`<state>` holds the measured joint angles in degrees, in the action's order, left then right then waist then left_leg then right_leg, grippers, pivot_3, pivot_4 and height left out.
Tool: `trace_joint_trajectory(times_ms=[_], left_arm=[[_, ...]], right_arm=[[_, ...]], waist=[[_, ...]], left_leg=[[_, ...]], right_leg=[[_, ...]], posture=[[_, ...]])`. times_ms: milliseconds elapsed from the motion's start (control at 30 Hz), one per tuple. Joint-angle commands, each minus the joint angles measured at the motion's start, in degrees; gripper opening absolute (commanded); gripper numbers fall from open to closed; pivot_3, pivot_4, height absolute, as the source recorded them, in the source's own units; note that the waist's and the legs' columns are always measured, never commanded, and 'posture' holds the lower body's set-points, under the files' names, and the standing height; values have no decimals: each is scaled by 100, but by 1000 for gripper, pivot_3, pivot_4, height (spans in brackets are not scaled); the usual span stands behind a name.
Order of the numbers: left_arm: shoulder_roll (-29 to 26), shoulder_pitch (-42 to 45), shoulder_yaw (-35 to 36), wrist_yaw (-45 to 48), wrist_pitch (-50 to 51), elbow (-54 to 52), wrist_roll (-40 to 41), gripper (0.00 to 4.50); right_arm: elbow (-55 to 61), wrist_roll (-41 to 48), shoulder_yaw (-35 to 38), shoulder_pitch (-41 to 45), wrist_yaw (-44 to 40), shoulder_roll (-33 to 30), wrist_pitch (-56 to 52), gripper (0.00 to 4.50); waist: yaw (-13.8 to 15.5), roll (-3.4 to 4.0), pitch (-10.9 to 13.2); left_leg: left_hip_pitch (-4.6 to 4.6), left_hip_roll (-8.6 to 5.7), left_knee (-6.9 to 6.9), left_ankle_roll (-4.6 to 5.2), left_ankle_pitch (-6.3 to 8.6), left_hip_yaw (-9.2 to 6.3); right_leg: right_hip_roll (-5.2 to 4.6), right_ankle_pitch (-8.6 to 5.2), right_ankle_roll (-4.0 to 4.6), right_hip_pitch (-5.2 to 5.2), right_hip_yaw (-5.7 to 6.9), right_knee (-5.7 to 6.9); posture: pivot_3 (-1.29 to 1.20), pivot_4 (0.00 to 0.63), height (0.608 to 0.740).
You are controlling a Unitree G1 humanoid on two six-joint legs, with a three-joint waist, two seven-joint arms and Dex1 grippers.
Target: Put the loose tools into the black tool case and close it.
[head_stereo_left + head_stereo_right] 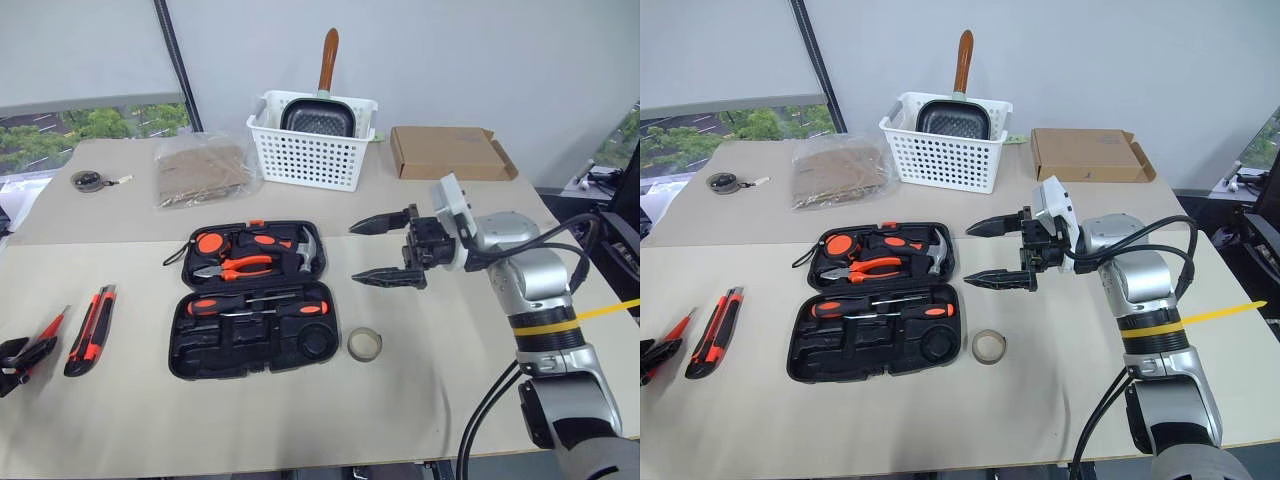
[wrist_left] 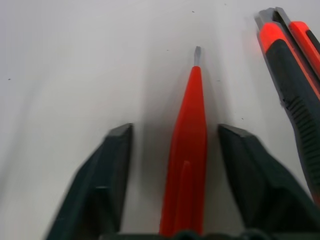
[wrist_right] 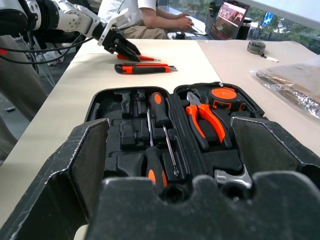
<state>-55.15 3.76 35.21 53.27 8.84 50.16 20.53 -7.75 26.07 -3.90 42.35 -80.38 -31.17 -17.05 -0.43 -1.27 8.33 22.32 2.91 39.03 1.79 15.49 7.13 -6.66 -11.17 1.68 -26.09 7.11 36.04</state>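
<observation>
Straddling the slim orange tool (image 2: 186,150), the left gripper (image 2: 175,150) is sitting with fingers parted, not gripping it. The right gripper (image 1: 385,250) is hovering wide open and empty beside the open black tool case (image 1: 250,300).

Even, bright daylight falls on the pale worktop (image 1: 300,420), shadows stay soft and faint, and the left gripper's fingers (image 2: 100,190) are blurred close to the wrist lens.
</observation>
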Motion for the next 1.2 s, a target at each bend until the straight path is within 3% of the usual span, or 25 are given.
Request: trace_joint_trajectory(times_ms=[33, 100, 133, 400, 500, 667, 800, 933, 1200], left_arm=[[62, -137, 68, 22, 61, -51, 127, 1248], [56, -143, 170, -64, 65, -151, 206, 539], [41, -144, 211, -127, 97, -238, 235, 461], [176, 230, 369, 81, 737, -2711, 1208, 461], [216, 477, -319, 391, 896, -3732, 1262, 461], [306, 719, -2197, 1439, 736, -5325, 915, 461], [178, 988, -2967, 1990, 411, -5319, 470, 461], [183, 1537, -3735, 2480, -267, -4574, -294, 461], [160, 1894, -4170, 2956, -835, -3959, -808, 461]], right_arm=[[231, 224, 176, 172, 22, -23, -57, 4500], [235, 265, 197, 167, 28, -8, -68, 4500], [232, 283, 209, 165, 29, 2, -65, 4500], [156, 434, 273, 142, 79, 58, -10, 4500], [84, 390, 282, 104, 61, 51, 56, 4500], [152, 308, 323, -144, 94, -36, 149, 4500], [308, 307, 371, -338, 136, -132, 155, 4500], [561, 356, 411, -608, 214, -194, 119, 4500], [855, 342, 421, -842, 367, -246, 90, 4500]], waist=[[2, 0, 0], [3, 0, 0], [3, -1, 0], [65, -42, 5], [86, -42, 4], [86, -41, 4], [19, -43, 3], [27, -40, 4], [41, -40, 4]], left_leg=[[0, -1, 0, 0, 0, 0], [1, -1, 0, 0, 1, 2], [1, -1, 0, 0, 2, 2], [6, 0, 1, -18, -1, -8], [6, -10, 2, -29, -10, -6], [2, -18, 1, -26, -33, 21], [3, -1, -3, -3, -46, 39], [-1, 3, -12, -14, -53, 49], [-2, 4, 1, 43, -34, 47]], right_leg=[[-2, 3, 5, 0, 0, 0], [-4, 6, 10, 0, 0, -1], [-5, 6, 10, 0, 1, -1], [-30, 6, 11, 2, 14, 1], [-32, 9, 11, 7, 12, 2], [-14, 10, 8, 10, -1, 1], [19, 10, 8, 3, -10, -6], [28, 8, 9, -1, -6, -1], [20, -15, -32, 1, -14, 1]], posture=[[0, 150, 700], [0, 150, 700], [0, 150, 700], [0, 150, 700], [0, 150, 700], [0, 150, 700], [0, 150, 700], [0, 150, 700], [0, 150, 700]])
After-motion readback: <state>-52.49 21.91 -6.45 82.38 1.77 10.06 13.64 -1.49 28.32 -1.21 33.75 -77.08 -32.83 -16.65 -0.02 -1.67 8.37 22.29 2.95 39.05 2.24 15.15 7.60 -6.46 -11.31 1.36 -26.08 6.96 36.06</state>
